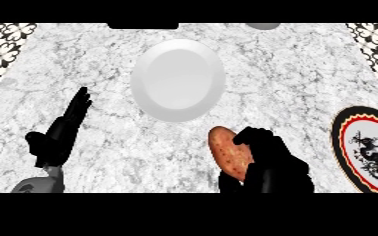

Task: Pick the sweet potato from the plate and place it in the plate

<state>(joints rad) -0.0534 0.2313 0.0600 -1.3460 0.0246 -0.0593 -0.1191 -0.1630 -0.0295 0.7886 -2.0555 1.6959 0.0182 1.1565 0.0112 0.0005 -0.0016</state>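
Head view: the fingers (255, 134) of the right hand (279, 167) are clamped round the sweet potato (226, 152), held near the front edge of the desk (96, 65), outside both plates. Beyond it, mid-desk, sits the white plate (178, 80). The black-rimmed patterned plate (360, 147), its dark emblem illegible, is at the right edge. The left hand (55, 140) rests front-left, fingers straight, together.

No text or label readable — none anywhere.

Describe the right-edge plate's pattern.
Patterned plate: white centre with black motif, red ring, cream band; head view.
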